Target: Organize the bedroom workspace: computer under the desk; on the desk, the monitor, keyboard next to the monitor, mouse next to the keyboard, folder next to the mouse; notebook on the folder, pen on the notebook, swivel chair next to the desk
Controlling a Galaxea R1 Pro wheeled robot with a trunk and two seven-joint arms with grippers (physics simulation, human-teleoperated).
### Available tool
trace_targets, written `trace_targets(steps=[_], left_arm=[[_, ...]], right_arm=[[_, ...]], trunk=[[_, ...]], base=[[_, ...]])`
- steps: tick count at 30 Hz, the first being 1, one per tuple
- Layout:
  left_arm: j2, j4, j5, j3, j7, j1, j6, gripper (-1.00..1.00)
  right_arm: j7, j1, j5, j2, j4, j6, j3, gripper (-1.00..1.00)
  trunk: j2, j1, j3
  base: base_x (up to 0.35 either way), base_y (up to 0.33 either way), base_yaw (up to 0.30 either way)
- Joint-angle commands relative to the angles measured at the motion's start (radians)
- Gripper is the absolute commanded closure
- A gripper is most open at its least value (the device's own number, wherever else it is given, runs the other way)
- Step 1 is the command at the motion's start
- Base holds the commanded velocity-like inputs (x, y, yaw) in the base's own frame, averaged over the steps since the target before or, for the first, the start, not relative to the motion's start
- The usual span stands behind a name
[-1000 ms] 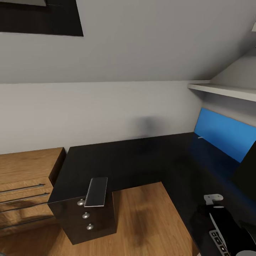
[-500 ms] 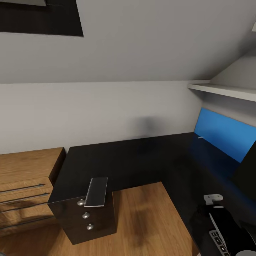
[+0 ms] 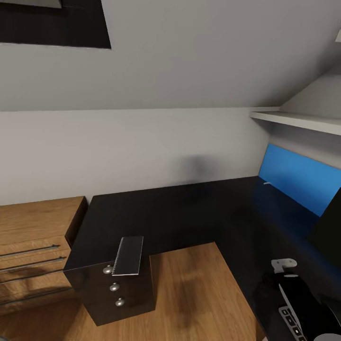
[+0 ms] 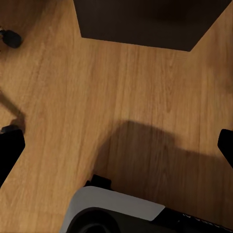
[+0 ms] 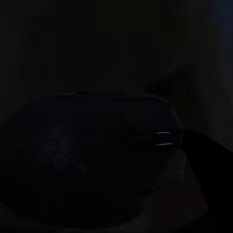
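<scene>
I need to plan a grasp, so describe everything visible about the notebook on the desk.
The notebook is a small dark rectangle with a grey sheen and a wire spiral binding along its left long edge. It lies flat and closed on the glossy black desk, at the front corner above the drawer unit with round silver knobs. Its near short edge slightly overhangs the desk front. Nothing lies on it, and no gripper touches it.

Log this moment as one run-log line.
notebook: on desk corner above drawer unit, overhanging edge | mouse: close before right wrist camera, dark | keyboard: desk's right wing | left jaws: apart over wooden floor
</scene>
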Motion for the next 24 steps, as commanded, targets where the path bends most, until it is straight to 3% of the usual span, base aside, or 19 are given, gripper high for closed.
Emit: trace_targets(steps=[1,4,5,24], left_arm=[[0.001,0.000,0.009,-0.008,0.001,-0.001,-0.004,-1.00],[0.001,0.000,0.009,-0.007,0.001,-0.001,-0.004,-1.00],[0.001,0.000,0.009,-0.007,0.001,-0.001,-0.004,-1.00],[0.002,0.000,0.010,-0.008,0.001,-0.001,-0.004,-1.00]], right_arm=[[0.006,0.000,0.010,0.000,-0.001,0.005,-0.001,1.00],[0.006,0.000,0.010,0.001,0.004,0.005,-0.001,1.00],[0.006,0.000,0.010,0.001,0.008,0.005,-0.001,-1.00],[0.005,0.000,0.006,0.007,-0.017,0.001,-0.004,-1.00]], trunk=[[-0.001,0.000,-0.001],[-0.001,0.000,-0.001],[-0.001,0.000,-0.001],[-0.001,0.000,-0.001]], base=[[0.000,0.000,0.000],[0.000,0.000,0.000],[0.000,0.000,0.000],[0.000,0.000,0.000]])
